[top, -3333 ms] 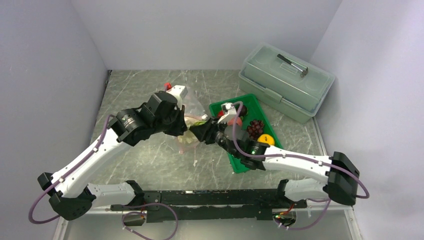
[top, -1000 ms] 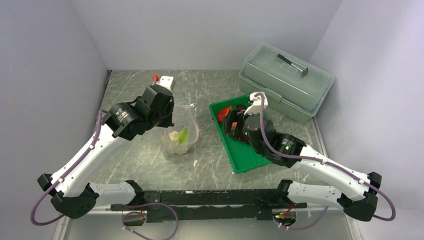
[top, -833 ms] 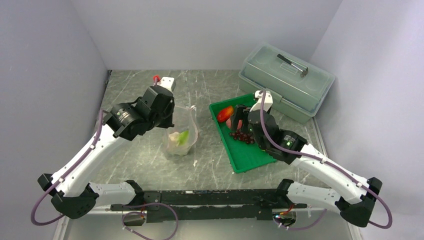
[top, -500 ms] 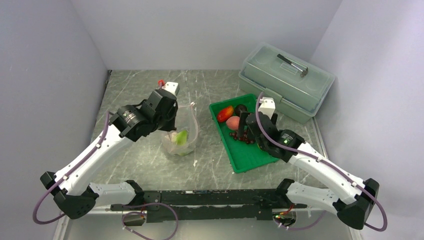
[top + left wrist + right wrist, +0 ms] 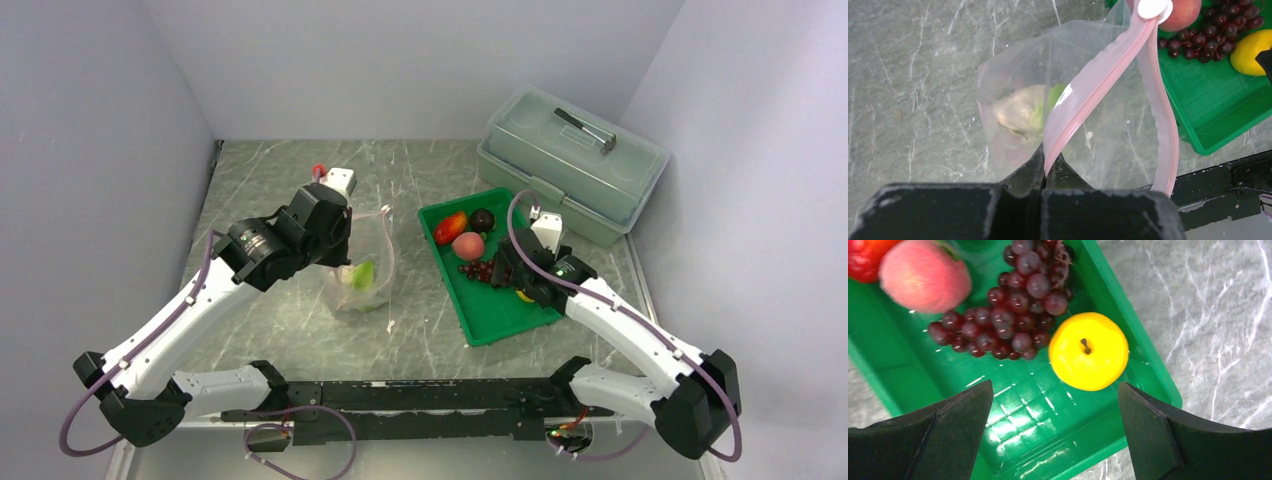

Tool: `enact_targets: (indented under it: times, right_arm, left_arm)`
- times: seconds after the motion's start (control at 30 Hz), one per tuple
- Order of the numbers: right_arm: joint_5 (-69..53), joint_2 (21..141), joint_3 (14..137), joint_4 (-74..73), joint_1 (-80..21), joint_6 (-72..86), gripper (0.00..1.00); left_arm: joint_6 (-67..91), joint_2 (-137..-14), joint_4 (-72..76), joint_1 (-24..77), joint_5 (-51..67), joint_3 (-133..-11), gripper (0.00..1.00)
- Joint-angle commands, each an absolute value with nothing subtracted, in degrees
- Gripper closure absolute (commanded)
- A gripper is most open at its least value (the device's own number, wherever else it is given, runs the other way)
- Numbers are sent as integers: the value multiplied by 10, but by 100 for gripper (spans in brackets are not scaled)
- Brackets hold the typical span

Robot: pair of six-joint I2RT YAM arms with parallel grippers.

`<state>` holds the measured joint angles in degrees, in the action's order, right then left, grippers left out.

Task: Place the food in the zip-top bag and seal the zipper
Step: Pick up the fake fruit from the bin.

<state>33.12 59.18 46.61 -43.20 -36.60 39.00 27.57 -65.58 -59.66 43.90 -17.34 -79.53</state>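
Note:
The clear zip-top bag [image 5: 362, 272] hangs over the table with its mouth held up. My left gripper [image 5: 1048, 167] is shut on its pink zipper [image 5: 1098, 75]. A white-and-green vegetable [image 5: 1023, 112] lies inside the bag. My right gripper [image 5: 1054, 387] is open over the near end of the green tray [image 5: 1013, 435], with nothing between its fingers. Just ahead of it are the yellow-orange fruit [image 5: 1088, 351] and the dark grape bunch [image 5: 1008, 315]. The pink peach [image 5: 467, 245], red-orange fruit [image 5: 450, 227] and dark purple ball [image 5: 482, 220] lie further back in the tray.
A pale green lidded box [image 5: 570, 165] stands at the back right, close behind the green tray [image 5: 490, 325]. The bag's white slider [image 5: 1154, 7] sits at the far end of the strip, near the tray's left wall.
My right gripper has swung from beside the bag to the tray's right side and opened wide, uncovering the peach, red fruit and ball. The left gripper kept its hold on the bag.

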Motion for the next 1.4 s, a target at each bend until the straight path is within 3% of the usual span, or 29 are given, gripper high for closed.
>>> enact_targets:
  times: [0.0, 0.87, 1.07, 1.37]
  right_arm:
    - [308, 612, 449, -408, -321, 385, 0]
    - [233, 697, 403, -322, -206, 375, 4]
    - [227, 691, 393, -314, -200, 375, 11]
    - [216, 661, 388, -322, -196, 372, 33]
  left_arm:
    - [264, -640, -578, 436, -169, -790, 100]
    - [257, -644, -577, 433, -165, -797, 100]
    - [260, -645, -576, 433, -161, -795, 100]
    - [261, -647, -573, 433, -160, -793, 100]
